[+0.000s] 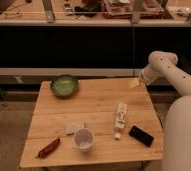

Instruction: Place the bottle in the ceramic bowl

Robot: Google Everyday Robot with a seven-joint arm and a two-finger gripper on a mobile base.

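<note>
The slim white bottle (120, 119) lies on its side on the right part of the wooden table (96, 102), cap toward the front. The green ceramic bowl (64, 85) sits at the table's far left corner, upright and empty. My gripper (134, 83) hangs at the end of the white arm (164, 70) over the table's far right edge, well behind the bottle and far right of the bowl. It holds nothing that I can see.
A white cup (83, 139) stands near the front edge. A pale small packet (74, 127) lies just behind it. A red-brown object (48, 148) lies at the front left. A black flat device (141, 135) lies right of the bottle's cap. Dark shelving stands behind the table.
</note>
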